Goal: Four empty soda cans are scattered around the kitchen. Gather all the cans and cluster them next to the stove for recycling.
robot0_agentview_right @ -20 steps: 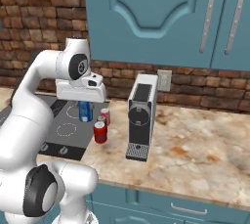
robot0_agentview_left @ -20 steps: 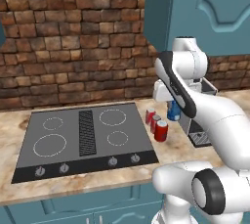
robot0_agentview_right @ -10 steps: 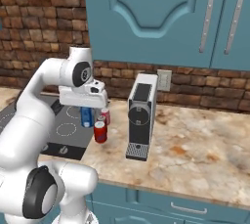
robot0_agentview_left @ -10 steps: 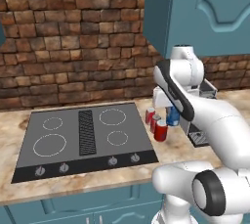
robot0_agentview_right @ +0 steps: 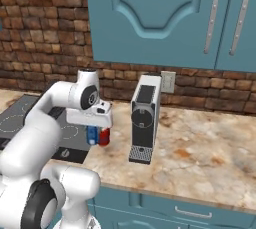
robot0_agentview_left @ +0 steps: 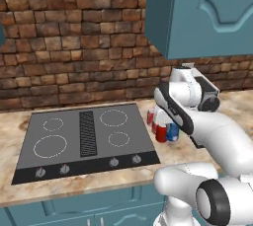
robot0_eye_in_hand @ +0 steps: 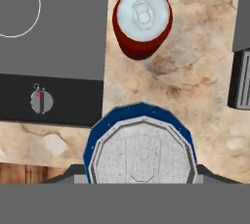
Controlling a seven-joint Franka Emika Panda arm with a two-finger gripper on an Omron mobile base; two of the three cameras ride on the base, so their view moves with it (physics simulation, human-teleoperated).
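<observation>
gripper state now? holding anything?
gripper: shut on the blue can, held upright over the counter just right of the stove, beside a red can.

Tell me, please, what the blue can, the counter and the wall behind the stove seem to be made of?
Blue can: probably metal, with a dull silver embossed top and a glossy blue painted side.
Counter: looks like polished stone, perhaps granite or marble, judging by its mottled beige and rust veins.
Wall: rough brown and red brick with dark mortar lines; since the scene is rendered, it may be only a brick facing.
</observation>
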